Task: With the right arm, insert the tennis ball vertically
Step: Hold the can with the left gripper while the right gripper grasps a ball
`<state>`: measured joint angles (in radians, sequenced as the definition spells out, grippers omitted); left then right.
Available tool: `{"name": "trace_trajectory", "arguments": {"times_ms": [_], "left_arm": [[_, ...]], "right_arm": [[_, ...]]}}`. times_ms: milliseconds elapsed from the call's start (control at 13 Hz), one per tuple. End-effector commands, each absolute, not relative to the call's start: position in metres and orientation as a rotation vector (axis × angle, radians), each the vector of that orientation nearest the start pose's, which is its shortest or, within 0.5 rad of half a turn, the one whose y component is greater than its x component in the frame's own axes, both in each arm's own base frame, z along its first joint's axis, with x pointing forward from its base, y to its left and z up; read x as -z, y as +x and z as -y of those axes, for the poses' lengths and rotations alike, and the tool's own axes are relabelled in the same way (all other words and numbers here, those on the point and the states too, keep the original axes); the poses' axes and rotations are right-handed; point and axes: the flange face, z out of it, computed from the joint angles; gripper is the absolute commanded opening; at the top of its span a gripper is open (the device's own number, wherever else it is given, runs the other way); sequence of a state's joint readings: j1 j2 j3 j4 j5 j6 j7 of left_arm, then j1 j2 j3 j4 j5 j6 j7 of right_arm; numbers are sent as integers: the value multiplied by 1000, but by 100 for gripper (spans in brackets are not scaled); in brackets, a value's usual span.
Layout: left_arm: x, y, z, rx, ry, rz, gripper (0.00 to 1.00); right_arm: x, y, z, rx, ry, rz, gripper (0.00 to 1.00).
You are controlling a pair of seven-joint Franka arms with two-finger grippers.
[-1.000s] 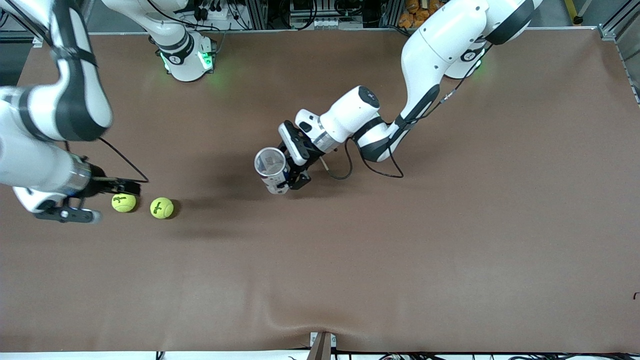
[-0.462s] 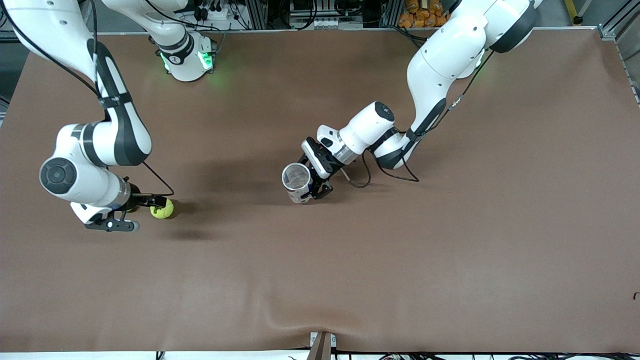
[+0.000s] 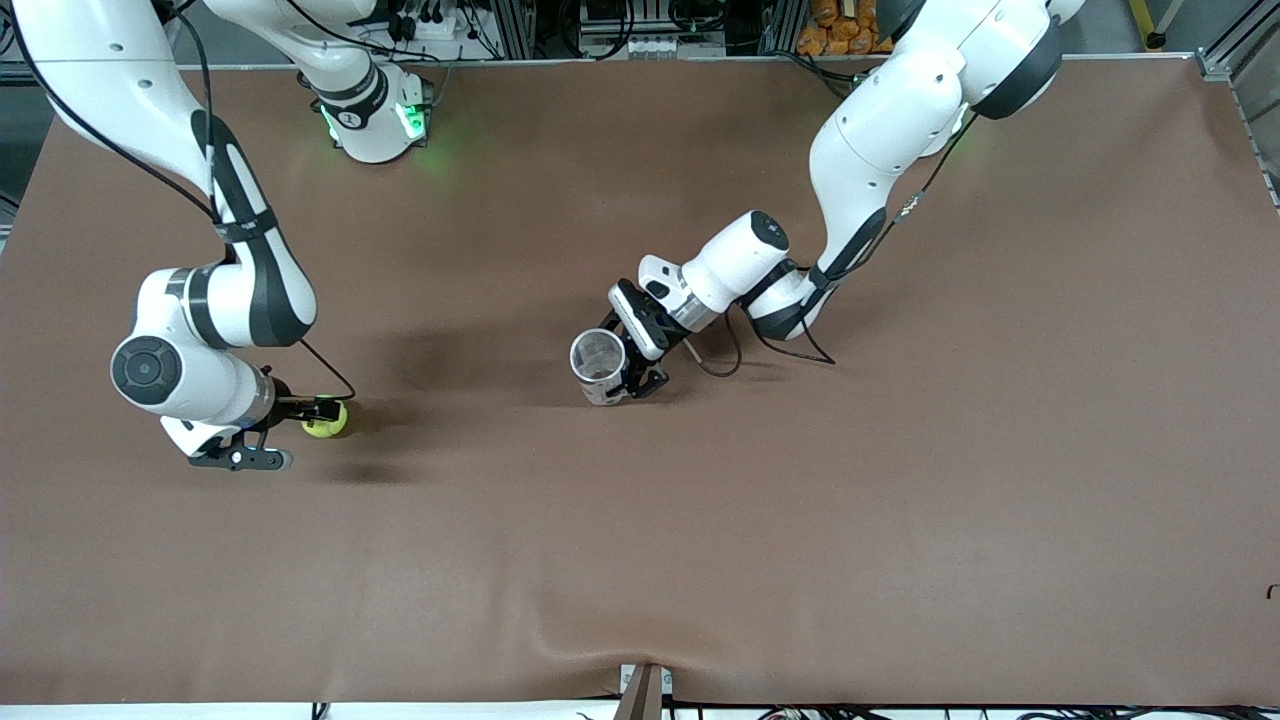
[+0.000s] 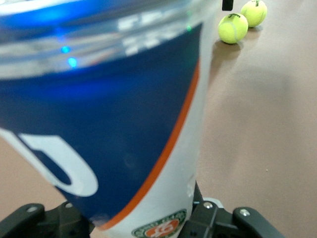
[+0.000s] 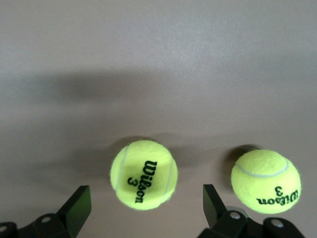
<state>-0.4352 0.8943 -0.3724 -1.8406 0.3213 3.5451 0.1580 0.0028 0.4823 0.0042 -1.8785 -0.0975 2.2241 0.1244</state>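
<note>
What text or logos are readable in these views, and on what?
"Wilson 3": tennis ball below the open right gripper's fingers.
"Wilson 3": second tennis ball beside it.
Round logo low on the blue-and-white can held by the left gripper: lettering too blurred to read.
Large white shape on the can's blue band: cut off, unreadable.

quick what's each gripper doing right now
Left gripper: shut on the ball can, standing upright mid-table.
Right gripper: open, coming down over one tennis ball.
</note>
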Motion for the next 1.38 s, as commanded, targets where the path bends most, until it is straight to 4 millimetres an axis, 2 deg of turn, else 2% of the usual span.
{"name": "trace_trajectory", "arguments": {"times_ms": [0,231,385,462,538,615,692,769,846,923,1077,1154,1308], "left_arm": [[-174,458,483,1395,-2847,-1715,69],[-174,455,487,1393,-2844,-1728,69],[-174,454,488,1395,-2842,-1732,70],[-175,453,489,1395,-2841,-1736,70],[-174,452,489,1393,-2841,-1738,70],[-174,452,489,1393,-2839,-1740,70],[-174,452,490,1393,-2837,-1742,70],[-174,452,490,1393,-2834,-1745,70],[-174,452,490,1394,-2832,-1748,70],[-174,452,490,1394,-2832,-1748,70],[-175,451,491,1398,-2831,-1749,70],[-175,450,493,1397,-2829,-1754,70],[-175,450,493,1400,-2826,-1755,70]], "right_arm": [[-224,619,-1,-203,-3220,-61,100],[-211,614,2,-199,-3216,-75,100],[-205,614,-3,-198,-3214,-66,100],[-200,612,2,-194,-3212,-76,100],[-195,610,2,-184,-3211,-74,97],[-193,608,2,-179,-3210,-73,77],[-192,607,-1,-184,-3210,-65,42],[-193,607,-4,-193,-3210,-54,17],[-200,610,-6,-181,-3210,-57,0],[-206,610,-10,-217,-3204,-68,0],[-238,620,-18,-288,-3175,-159,0],[-259,624,-23,-312,-3143,-194,0],[-302,629,-50,-405,-3060,-301,0]]}}
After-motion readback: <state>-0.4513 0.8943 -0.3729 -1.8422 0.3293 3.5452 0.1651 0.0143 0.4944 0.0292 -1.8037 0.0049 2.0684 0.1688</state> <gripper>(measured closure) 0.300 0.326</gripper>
